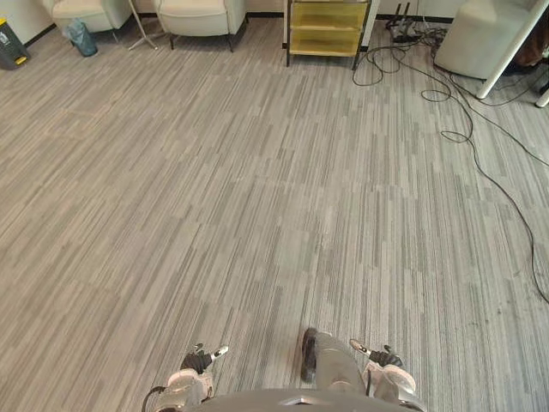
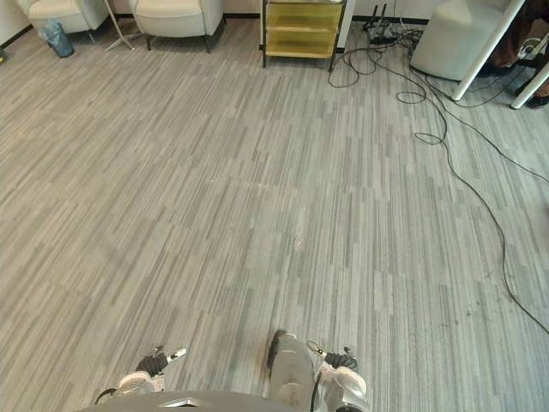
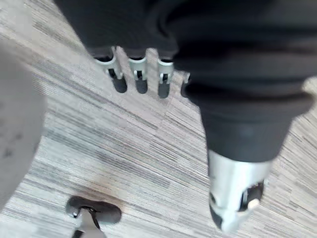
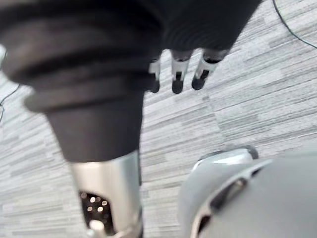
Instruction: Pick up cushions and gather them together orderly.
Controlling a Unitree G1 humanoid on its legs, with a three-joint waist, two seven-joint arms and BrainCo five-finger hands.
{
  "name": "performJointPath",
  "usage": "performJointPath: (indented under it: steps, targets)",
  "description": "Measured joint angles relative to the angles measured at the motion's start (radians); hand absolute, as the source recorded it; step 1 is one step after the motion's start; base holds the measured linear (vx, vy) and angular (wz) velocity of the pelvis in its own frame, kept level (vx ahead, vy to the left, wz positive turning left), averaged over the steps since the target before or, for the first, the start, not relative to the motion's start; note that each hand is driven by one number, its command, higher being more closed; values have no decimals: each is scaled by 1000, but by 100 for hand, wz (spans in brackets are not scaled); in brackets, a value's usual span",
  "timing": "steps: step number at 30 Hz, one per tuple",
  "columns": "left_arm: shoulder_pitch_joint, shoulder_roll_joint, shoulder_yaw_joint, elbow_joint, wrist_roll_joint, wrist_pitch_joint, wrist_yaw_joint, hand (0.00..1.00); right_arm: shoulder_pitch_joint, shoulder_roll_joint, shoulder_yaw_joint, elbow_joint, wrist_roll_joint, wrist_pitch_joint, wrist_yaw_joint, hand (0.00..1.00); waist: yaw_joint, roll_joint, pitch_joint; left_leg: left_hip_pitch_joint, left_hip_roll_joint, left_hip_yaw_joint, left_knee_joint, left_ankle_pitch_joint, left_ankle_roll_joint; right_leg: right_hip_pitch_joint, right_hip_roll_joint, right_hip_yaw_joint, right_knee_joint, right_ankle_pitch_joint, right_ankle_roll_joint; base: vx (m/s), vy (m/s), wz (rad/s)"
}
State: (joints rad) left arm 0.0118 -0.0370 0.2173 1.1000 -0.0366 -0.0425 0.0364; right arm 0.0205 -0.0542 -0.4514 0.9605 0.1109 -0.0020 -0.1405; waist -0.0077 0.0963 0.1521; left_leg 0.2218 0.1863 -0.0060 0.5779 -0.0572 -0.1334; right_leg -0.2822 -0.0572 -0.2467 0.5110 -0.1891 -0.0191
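**On the grey carpet: both robot hands hanging loose, holding nothing**

Along the far edge of the floor (image 1: 257,215), starting at the far-left corner, there's a dark bin (image 1: 10,43) with a yellow bit on top. Next to it is a small blue-green bin (image 1: 81,39), then two cream armchairs side by side (image 1: 86,10) (image 1: 199,15) with a thin stand leg (image 1: 141,34) between them. Further right on that far edge is a yellow shelf unit (image 1: 328,30) in a dark frame. After that comes a tangle of black cables (image 1: 403,43), and a big white rounded block (image 1: 480,39) sits in the far-right corner with a slanted white leg (image 1: 515,51) crossing in front of it. One long black cable (image 1: 497,184) trails down the right edge of the floor.

As for the cushions, I honestly can't tell where they are. The armchairs and the white rounded block are the only soft-looking things here.

At the near edge, the left robot hand (image 1: 189,379) hangs low over bare carpet. Its wrist view has the fingers (image 3: 140,82) straight in a row and the thumb (image 3: 233,198) well apart from them, with nothing between them. The right robot hand (image 1: 388,371) is near the same edge, further right. It looks the same: fingers (image 4: 178,79) straight, thumb (image 4: 109,193) off to one side, spread and empty, just carpet past them.
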Motion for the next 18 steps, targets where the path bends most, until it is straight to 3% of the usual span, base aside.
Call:
performJointPath:
  steps: [1,2,4,5,7,8,9,10,11,12,13,14,15,18]
  targets:
    - [3,0,13,-10,0,0,-1,0,6,3,10,-1,2,-1,-1,0,6,-1,1,-62,13,-16,148,64,-31,49,18,2,-37,-11,-6,619,-139,-14]
    - [13,0,22,-32,-1,-1,-1,0,13,9,29,1,9,-2,-1,0,10,2,3,-176,44,12,397,45,-19,134,50,9,-104,-21,-23,493,-75,-26]
    - [23,6,22,-45,-2,-1,-1,0,16,9,46,8,12,-1,0,0,20,-1,8,-245,62,72,518,-11,11,214,66,26,-160,-22,-24,389,0,-35]
    - [32,8,23,-73,-12,-3,-1,0,18,9,53,11,20,-1,-1,0,37,-4,8,-340,66,149,560,-88,50,316,67,52,-242,-22,-22,410,39,-39]
    - [33,8,22,-85,-22,-12,-1,0,11,4,44,42,20,0,-3,0,51,-4,8,-441,66,203,492,-162,67,386,55,84,-300,-6,5,460,113,-54]
    - [29,11,19,-90,-23,-15,-1,0,8,6,38,44,20,1,-4,0,57,-8,10,-486,53,225,379,-197,74,427,39,98,-331,0,17,447,167,-54]
    - [27,12,17,-91,-23,-17,-1,0,8,8,36,45,20,1,-5,0,59,-12,13,-497,42,231,309,-202,74,442,24,100,-340,-2,29,467,216,-44]
    - [20,17,12,-91,-23,-19,0,0,8,11,31,47,20,1,-6,0,61,-20,18,-503,10,235,139,-193,72,469,-4,102,-351,-9,52,449,263,-38]
    - [22,16,-13,-88,-22,-20,1,0,18,9,17,38,20,0,-10,0,63,-9,13,-492,-25,208,-161,-39,88,494,-20,109,-356,-50,106,523,327,-30]
    - [14,24,-23,-87,-27,-21,1,0,20,17,20,41,21,5,-14,0,62,-29,12,-457,-64,231,-200,9,109,514,-53,132,-361,-64,118,423,278,-9]
    - [11,28,-27,-88,-27,-23,3,0,21,25,23,41,20,5,-13,0,60,-42,7,-448,-81,235,-224,9,111,512,-62,130,-369,-57,104,401,244,6]
    - [10,35,-32,-87,-27,-27,3,0,25,32,31,42,20,5,-14,0,65,-60,3,-448,-103,234,-243,-5,117,500,-60,141,-386,-24,72,365,198,8]
    - [7,53,-37,-77,-30,-25,0,0,17,38,37,44,19,5,-14,0,68,-78,6,-449,-120,237,-231,-19,136,500,-70,133,-394,3,78,355,185,9]
    - [7,68,-34,-67,-40,-23,1,0,18,48,45,48,18,6,-12,0,73,-95,-2,-417,-149,247,-193,-66,176,529,-101,182,-371,43,93,344,153,8]
